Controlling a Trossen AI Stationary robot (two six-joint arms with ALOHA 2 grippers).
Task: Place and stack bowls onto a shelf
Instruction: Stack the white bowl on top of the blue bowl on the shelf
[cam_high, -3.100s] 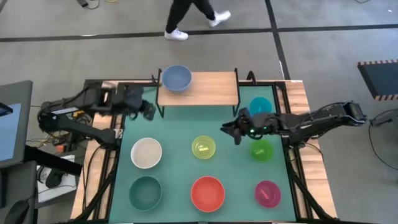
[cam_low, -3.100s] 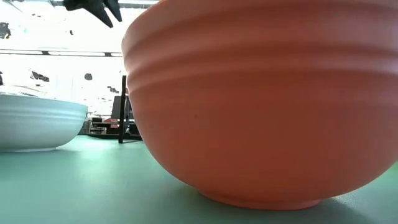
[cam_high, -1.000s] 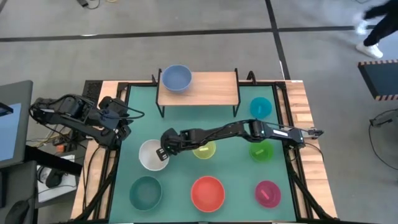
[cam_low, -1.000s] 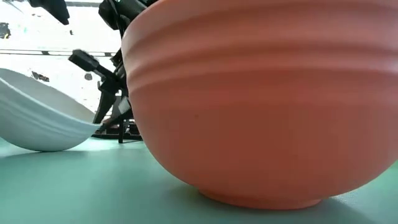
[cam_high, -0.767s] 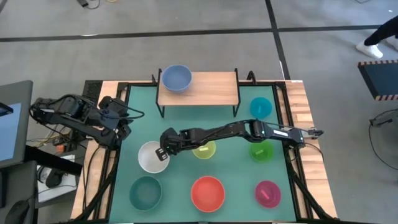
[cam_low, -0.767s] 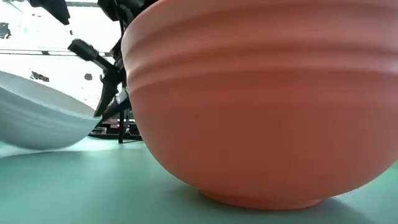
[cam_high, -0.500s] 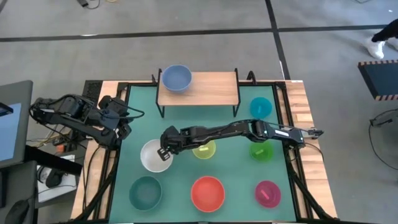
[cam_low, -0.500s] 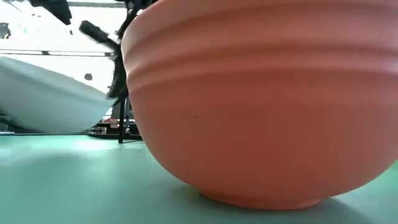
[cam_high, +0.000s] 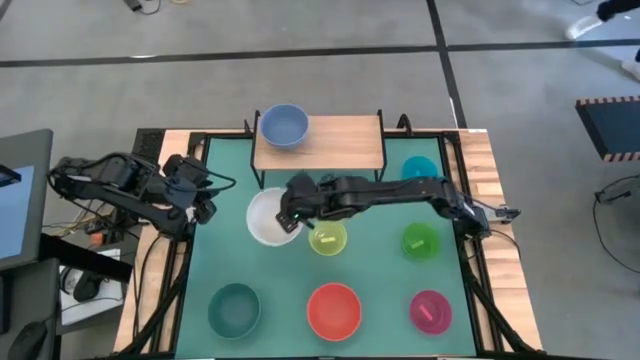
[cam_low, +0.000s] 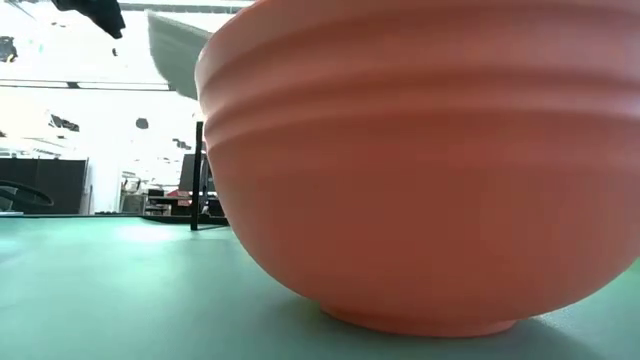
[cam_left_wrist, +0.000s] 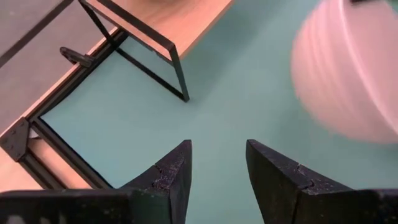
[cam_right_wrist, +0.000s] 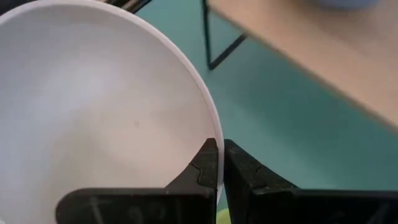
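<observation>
Gripping the white bowl (cam_high: 268, 215) by its rim, your right gripper (cam_high: 291, 216) reaches far across the green mat (cam_high: 370, 265) and holds the bowl in front of the shelf (cam_high: 335, 142), near its left legs. From the right wrist camera you can see both fingers (cam_right_wrist: 205, 163) pinched on the rim, one inside and one outside. At table height the white bowl shows only as a pale edge up high, clear of the mat. The blue bowl (cam_high: 284, 124) sits on the left end of the shelf's wooden top. Your left gripper (cam_high: 203, 190) waits at the left edge of the mat, fingers parted and grasping nothing, with the white bowl ahead of it. On the mat the yellow-green bowl (cam_high: 327, 239) lies just beside the right gripper, the green bowl (cam_high: 421, 241) to its right, and the cyan bowl (cam_high: 420, 168) is partly hidden behind the right arm. Nearest you sit the dark teal bowl (cam_high: 235, 309), the red bowl (cam_high: 333, 310) and the magenta bowl (cam_high: 431, 310).
</observation>
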